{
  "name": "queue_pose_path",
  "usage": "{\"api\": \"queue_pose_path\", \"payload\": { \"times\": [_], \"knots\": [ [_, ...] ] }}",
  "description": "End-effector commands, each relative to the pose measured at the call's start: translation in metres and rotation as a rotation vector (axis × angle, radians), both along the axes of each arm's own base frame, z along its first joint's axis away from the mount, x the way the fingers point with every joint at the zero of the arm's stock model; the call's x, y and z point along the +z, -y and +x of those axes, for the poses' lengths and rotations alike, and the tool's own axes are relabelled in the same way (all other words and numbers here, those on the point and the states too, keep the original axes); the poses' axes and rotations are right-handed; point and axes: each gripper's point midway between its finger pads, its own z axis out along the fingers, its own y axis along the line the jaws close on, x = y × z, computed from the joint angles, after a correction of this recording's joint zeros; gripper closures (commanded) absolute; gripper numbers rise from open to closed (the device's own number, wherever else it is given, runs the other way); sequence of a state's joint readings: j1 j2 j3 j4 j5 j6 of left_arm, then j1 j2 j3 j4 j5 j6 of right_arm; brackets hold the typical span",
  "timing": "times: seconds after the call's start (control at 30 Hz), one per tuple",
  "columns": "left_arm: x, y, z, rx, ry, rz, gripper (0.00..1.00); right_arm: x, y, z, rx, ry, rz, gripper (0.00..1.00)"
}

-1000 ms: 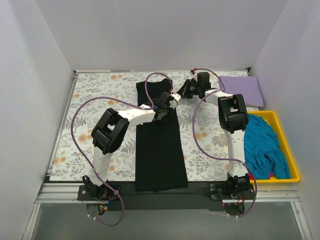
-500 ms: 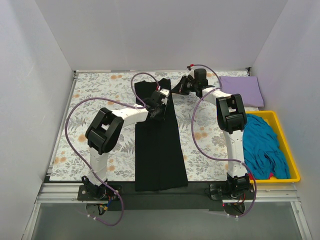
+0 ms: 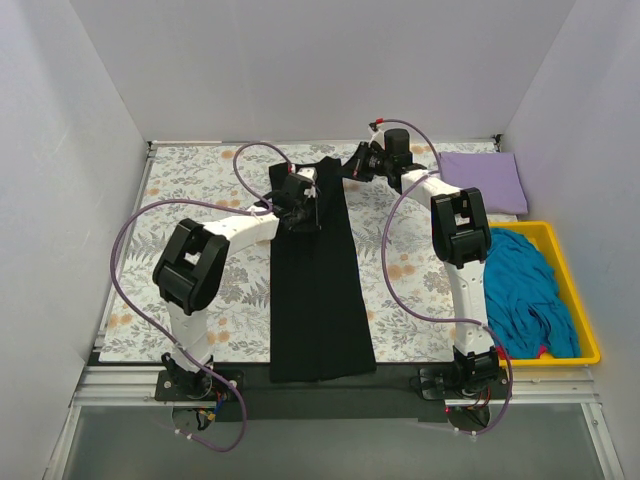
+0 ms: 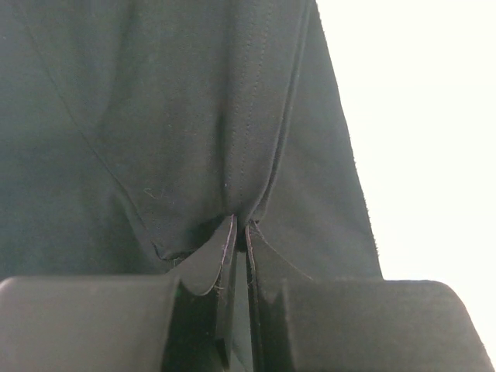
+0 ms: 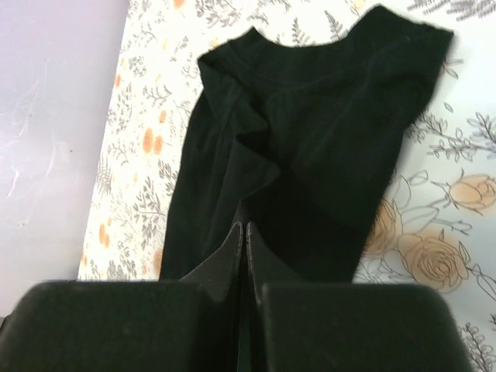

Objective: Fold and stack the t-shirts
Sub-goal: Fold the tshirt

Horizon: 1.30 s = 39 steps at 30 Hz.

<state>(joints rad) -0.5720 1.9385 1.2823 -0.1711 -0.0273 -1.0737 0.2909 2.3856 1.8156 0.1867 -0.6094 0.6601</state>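
Observation:
The black t-shirt (image 3: 320, 290) lies as a long narrow strip down the middle of the table, its top end lifted and rumpled. My left gripper (image 3: 306, 206) is shut on a fold of its upper part; in the left wrist view the gripper (image 4: 240, 229) pinches a ridge of black cloth (image 4: 194, 116). My right gripper (image 3: 352, 166) is shut on the shirt's far right corner; in the right wrist view the gripper (image 5: 246, 226) meets on the black cloth (image 5: 325, 116). A folded lavender t-shirt (image 3: 485, 180) lies at the far right. A crumpled teal t-shirt (image 3: 525, 290) fills the tray.
A grey-and-orange floral cloth (image 3: 200, 180) covers the table. The yellow tray (image 3: 590, 340) stands at the right edge, a bit of pink cloth (image 3: 545, 352) showing at its near end. White walls close in the left, far and right sides.
Both grippers have moved away from the bases and to the left, carrying the shirt's top end with them. The left arm's elbow has swung left.

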Motion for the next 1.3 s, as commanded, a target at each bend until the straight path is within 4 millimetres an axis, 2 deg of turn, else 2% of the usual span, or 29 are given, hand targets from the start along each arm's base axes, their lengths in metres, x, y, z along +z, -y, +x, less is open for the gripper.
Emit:
{"api": "queue_pose_path", "payload": {
  "times": [0.0,0.1,0.33,0.4,0.6,0.97,1.07,1.27],
  "knots": [
    [0.04,-0.01,0.008,0.049,0.027,-0.121,0.99,0.029,-0.008,0.015,0.001,0.096,0.039,0.99],
    [0.045,-0.013,0.01,0.062,0.015,-0.17,0.99,0.024,-0.012,0.016,0.004,0.091,0.042,0.98],
    [0.04,-0.014,0.006,0.057,-0.026,-0.224,0.98,0.026,-0.023,0.017,0.014,0.095,0.066,0.98],
    [0.044,-0.007,0.005,0.038,-0.037,-0.257,0.98,0.021,-0.02,0.016,0.001,0.087,0.055,0.98],
    [0.05,0.019,0.004,-0.037,-0.086,-0.355,0.98,0.022,-0.01,0.018,-0.039,0.098,0.031,0.98],
    [0.042,0.037,0.003,-0.097,-0.118,-0.37,0.97,0.025,-0.008,0.019,-0.043,0.12,0.016,0.97],
    [0.032,0.032,0.004,-0.071,-0.129,-0.345,0.97,0.025,-0.01,0.019,-0.029,0.123,0.021,0.97],
    [0.032,0.015,0.006,0.02,-0.123,-0.338,0.97,0.027,-0.012,0.018,-0.016,0.126,0.029,0.97]
  ]
}}
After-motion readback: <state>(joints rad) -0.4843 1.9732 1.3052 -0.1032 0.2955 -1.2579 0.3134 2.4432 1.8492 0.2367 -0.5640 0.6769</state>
